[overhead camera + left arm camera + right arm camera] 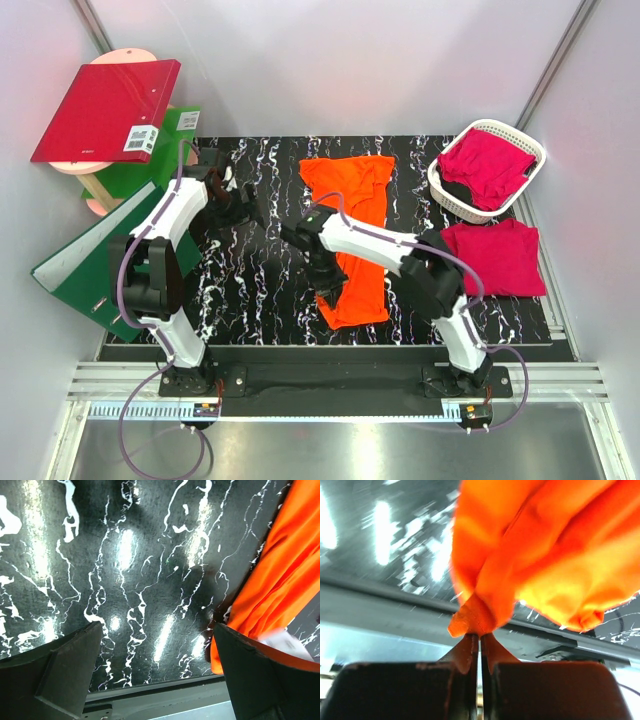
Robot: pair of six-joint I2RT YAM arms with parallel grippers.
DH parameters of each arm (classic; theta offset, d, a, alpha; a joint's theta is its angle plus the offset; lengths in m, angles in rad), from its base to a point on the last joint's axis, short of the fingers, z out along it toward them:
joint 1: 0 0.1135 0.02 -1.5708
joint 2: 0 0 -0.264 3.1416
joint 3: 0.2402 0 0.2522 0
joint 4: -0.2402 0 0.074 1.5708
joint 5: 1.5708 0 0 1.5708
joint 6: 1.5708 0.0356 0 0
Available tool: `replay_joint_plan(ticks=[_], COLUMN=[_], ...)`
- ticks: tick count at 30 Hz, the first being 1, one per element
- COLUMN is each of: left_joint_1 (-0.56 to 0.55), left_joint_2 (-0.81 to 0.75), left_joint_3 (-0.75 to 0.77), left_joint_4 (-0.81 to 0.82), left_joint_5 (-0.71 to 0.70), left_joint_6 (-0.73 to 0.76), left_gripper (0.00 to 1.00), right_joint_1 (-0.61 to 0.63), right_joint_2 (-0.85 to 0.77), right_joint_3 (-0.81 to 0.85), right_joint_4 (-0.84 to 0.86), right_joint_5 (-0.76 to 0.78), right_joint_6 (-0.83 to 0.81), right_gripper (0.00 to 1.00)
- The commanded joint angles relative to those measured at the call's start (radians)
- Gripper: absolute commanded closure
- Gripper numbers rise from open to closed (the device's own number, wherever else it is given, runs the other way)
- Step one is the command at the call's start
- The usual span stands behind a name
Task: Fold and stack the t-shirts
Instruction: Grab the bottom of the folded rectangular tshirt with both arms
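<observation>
Black, white-veined counter [250,290], seen from above, with both arms bolted at its near edge. Green ring binder [80,270]: lies tilted at the counter's left edge, partly behind the left arm. Red ring binder [105,110]: far left corner, resting above a second green binder and bearing a white barcode label. Orange t-shirt [352,182]: centre of the counter, spread wide at the far end and gathered into a narrow strip toward the near edge. Flat magenta t-shirt [495,255]: lies on the counter's right side, well apart from the orange one. Crumpled magenta t-shirt [490,165]: heaped inside the white lattice basket [447,195] at the far right, just beyond the flat one. Right tool [479,642]: clenched on a small bunched fold of the orange t-shirt, the cloth hanging from the pinch above the counter; in the overhead view it sits at the strip's left edge [325,285]. Left tool [160,680]: released, fingers [65,670] wide apart over bare counter, with the orange cloth just beside the right-hand finger but nothing between them; in the overhead view it is left of the shirt [240,205].
</observation>
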Motion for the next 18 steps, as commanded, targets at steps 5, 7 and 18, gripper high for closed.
replay_joint_plan(ticks=[5, 7, 18], left_joint_1=[0.000, 0.000, -0.001], left_joint_2=[0.015, 0.024, 0.053], left_joint_3=[0.018, 0.027, 0.052], left_joint_4=[0.045, 0.045, 0.045], left_joint_5=[0.050, 0.055, 0.090], left_joint_6=[0.007, 0.007, 0.015], left_gripper=[0.01, 0.01, 0.01], right_joint_1=[0.011, 0.008, -0.011], right_joint_2=[-0.195, -0.208, -0.218], right_joint_3=[-0.014, -0.057, -0.275], right_joint_4=[0.052, 0.037, -0.008], right_joint_5=[-0.106, -0.052, 0.077], right_joint_6=[-0.016, 0.024, 0.129], right_gripper=[1.00, 1.00, 1.00])
